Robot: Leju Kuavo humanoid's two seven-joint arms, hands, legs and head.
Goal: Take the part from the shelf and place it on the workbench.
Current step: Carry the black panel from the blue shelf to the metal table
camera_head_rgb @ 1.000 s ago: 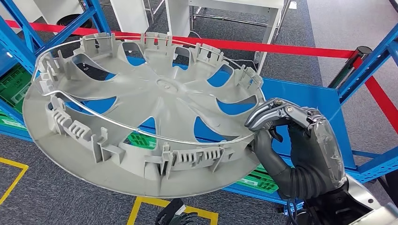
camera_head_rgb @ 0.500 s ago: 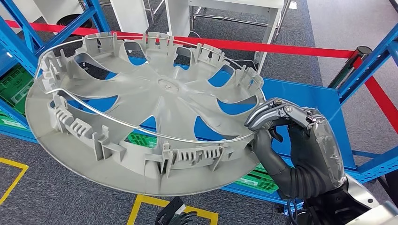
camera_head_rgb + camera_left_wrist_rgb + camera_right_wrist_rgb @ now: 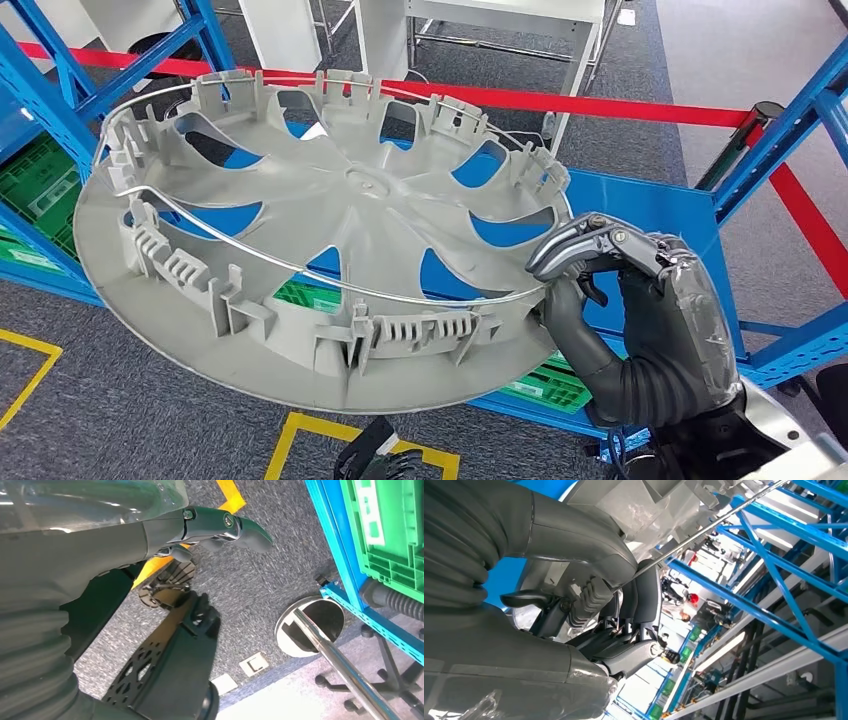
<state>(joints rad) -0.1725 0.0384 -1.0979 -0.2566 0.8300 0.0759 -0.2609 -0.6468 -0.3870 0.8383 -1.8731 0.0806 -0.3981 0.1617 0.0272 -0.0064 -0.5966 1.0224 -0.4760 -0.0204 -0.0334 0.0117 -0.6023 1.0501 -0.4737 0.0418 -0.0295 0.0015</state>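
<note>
Grey speckled carpet floor (image 3: 120,420) marked with yellow tape outlines (image 3: 300,440), blue steel shelving (image 3: 660,215) behind, red barrier tape (image 3: 560,100) beyond it. Green slotted plastic crates (image 3: 40,190) sit low in the rack at far left; contents cannot be told. Large round grey plastic wheel cover with spoke cut-outs and a thin wire ring (image 3: 330,240) is tilted in the air in front of the shelf, inner side up. Right hand (image 3: 625,300) grips its rim at the right edge, fingers curled over the top, thumb beneath. Left hand (image 3: 165,530) hangs over the floor, fingers extended, holding nothing.
</note>
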